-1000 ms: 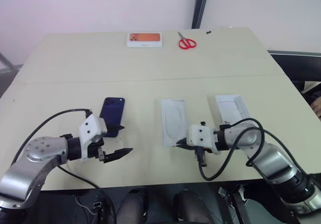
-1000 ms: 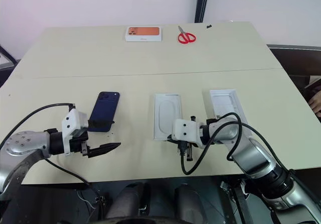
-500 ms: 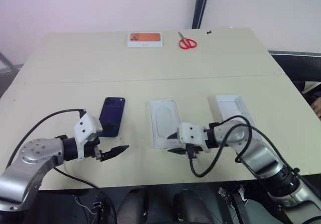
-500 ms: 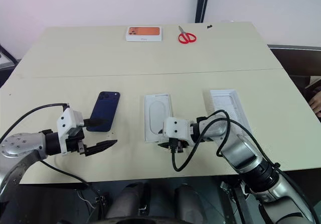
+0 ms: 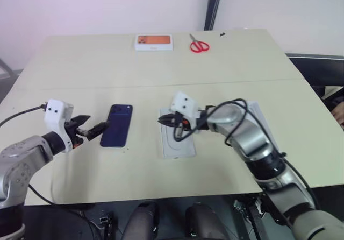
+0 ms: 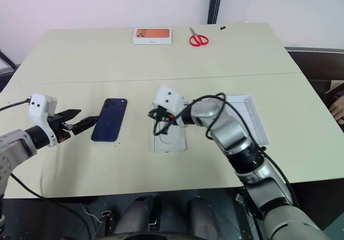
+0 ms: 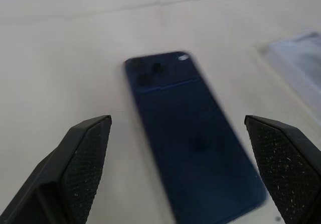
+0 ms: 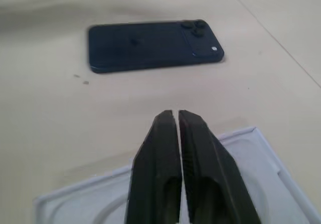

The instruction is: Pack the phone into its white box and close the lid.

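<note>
A pale beige table (image 5: 80,62) carries a white box with an orange picture (image 5: 155,42) near its far edge, lying flat. Just beside that box, toward the right, lie red-handled scissors (image 5: 199,46), apart from it. Nearer the front, a thin white insert with an oval recess (image 6: 170,138) lies flat on the table.

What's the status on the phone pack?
Left gripper open beside phone, lying flat. Right gripper shut, empty, over white insert. Nothing blocking the phone.
</note>
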`<control>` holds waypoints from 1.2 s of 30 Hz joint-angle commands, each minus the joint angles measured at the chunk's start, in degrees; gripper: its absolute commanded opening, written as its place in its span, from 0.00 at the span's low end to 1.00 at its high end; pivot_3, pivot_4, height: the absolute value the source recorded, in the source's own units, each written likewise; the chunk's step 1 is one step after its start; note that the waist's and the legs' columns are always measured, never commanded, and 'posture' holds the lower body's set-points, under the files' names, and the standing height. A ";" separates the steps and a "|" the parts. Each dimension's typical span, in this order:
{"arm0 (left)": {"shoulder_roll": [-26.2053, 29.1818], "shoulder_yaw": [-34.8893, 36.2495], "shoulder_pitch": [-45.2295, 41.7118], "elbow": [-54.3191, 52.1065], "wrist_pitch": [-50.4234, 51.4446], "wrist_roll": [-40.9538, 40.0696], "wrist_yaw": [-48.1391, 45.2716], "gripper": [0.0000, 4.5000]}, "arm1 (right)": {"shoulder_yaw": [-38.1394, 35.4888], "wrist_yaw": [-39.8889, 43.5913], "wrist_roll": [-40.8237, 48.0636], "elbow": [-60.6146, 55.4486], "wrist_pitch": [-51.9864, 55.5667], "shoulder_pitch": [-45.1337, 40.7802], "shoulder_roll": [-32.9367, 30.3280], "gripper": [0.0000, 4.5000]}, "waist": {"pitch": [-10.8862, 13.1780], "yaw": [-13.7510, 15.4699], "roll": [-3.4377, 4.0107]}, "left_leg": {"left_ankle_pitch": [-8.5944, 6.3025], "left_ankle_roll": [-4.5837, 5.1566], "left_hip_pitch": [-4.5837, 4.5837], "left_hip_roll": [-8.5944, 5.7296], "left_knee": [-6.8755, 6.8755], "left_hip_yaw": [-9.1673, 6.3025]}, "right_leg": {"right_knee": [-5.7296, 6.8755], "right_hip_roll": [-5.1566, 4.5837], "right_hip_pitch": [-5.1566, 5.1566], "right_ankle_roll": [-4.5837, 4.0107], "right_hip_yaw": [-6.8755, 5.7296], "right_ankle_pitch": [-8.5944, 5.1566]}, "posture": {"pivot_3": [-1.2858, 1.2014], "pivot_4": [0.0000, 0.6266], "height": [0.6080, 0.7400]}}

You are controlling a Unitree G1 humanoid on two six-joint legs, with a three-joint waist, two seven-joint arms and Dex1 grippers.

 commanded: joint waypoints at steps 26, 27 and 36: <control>-9.18 -0.96 -22.27 19.13 36.51 -11.72 8.48 1.00 | 12.17 -5.38 -19.52 25.00 -18.36 -6.85 17.59 0.01 | -0.12 0.38 -0.09 | 0.28 -0.48 0.17 -0.13 0.05 -0.12 | 0.10 -0.06 -0.05 0.01 -0.05 0.00 | 0.52 0.24 1.00; -9.45 -0.65 -22.30 19.19 36.51 -12.36 8.93 1.00 | 12.03 -5.30 -19.65 24.99 -18.41 -6.86 17.53 0.01 | -0.12 0.38 -0.09 | 0.28 -0.48 0.17 -0.14 0.05 -0.14 | 0.10 -0.06 -0.04 0.01 -0.05 0.00 | 0.52 0.24 1.00; -10.27 3.78 -23.15 21.37 36.51 -16.38 13.14 1.00 | 11.30 -4.55 -20.38 24.64 -19.02 -6.88 17.21 0.01 | -0.13 0.15 -0.10 | 0.28 -0.48 0.18 -0.14 0.04 -0.16 | 0.10 -0.06 -0.05 0.01 -0.07 0.00 | 0.52 0.24 1.00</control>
